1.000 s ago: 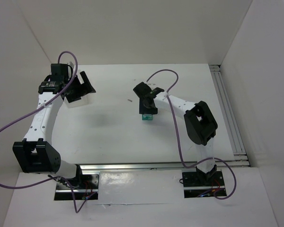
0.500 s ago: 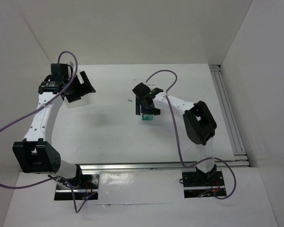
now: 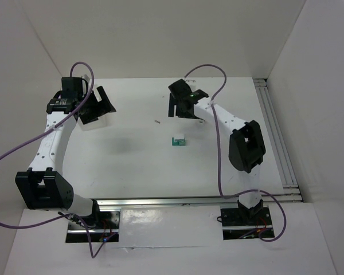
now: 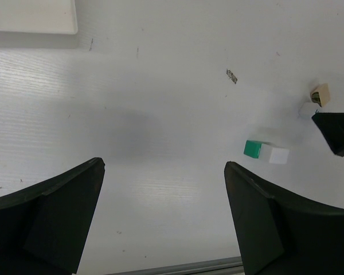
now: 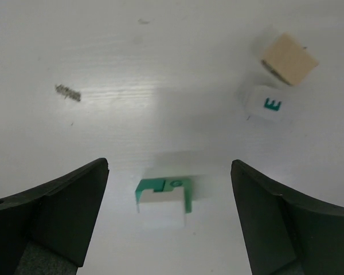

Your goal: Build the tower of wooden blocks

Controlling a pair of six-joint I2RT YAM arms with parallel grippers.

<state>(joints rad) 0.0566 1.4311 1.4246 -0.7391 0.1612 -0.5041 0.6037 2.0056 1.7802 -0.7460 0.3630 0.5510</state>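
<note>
A teal-green cube (image 5: pixel 186 192) stands mid-table with a plain white block (image 5: pixel 160 209) on it, set off to one side and covering most of its top; the pair shows as the small stack (image 3: pixel 178 140). My right gripper (image 5: pixel 169 163) hangs open above and beyond the stack, touching nothing. A tan block (image 5: pixel 289 59) and a white cube with a green E (image 5: pixel 269 104) lie loose farther back. In the top view my right gripper (image 3: pixel 180 107) hides the tan block and part of the white cube. My left gripper (image 3: pixel 97 107) is open at the far left, holding nothing.
A translucent white tray (image 3: pixel 92 123) lies under the left gripper; its corner shows as the tray (image 4: pixel 31 16) in the left wrist view. A small dark scrap (image 5: pixel 67 92) lies left of the blocks. An aluminium rail (image 3: pixel 275 132) runs along the table's right edge.
My right gripper has opened, let go of the stack and risen back toward the far side. The white-on-green stack stays in place. The left arm has not moved.
</note>
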